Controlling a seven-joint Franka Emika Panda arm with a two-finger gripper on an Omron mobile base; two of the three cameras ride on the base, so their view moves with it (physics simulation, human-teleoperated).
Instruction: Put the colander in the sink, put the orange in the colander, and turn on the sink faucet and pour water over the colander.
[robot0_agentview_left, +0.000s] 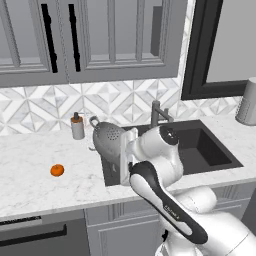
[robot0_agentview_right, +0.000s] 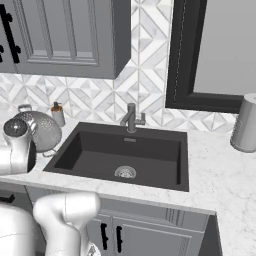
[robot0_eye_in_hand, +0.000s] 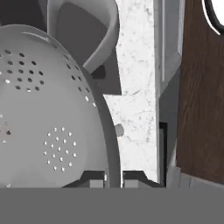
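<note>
The silver perforated colander (robot0_agentview_left: 107, 136) hangs tilted on its side above the counter, at the left edge of the dark sink (robot0_agentview_left: 212, 150). My gripper (robot0_eye_in_hand: 113, 180) is shut on the colander's (robot0_eye_in_hand: 48, 118) rim, and the rim runs between the two fingertips. From the right, the colander (robot0_agentview_right: 44, 131) sits just left of the sink (robot0_agentview_right: 100, 147), partly behind my arm. The orange (robot0_agentview_left: 57, 170) lies on the counter to the left, apart from everything. The sink faucet (robot0_agentview_left: 159, 114) stands behind the basin with no water running.
A soap dispenser (robot0_agentview_left: 77, 126) stands by the backsplash just left of the colander. A grey canister (robot0_agentview_right: 245, 123) sits on the counter right of the sink. The drain (robot0_agentview_right: 125, 172) lies in the bare basin floor. Cabinets hang overhead.
</note>
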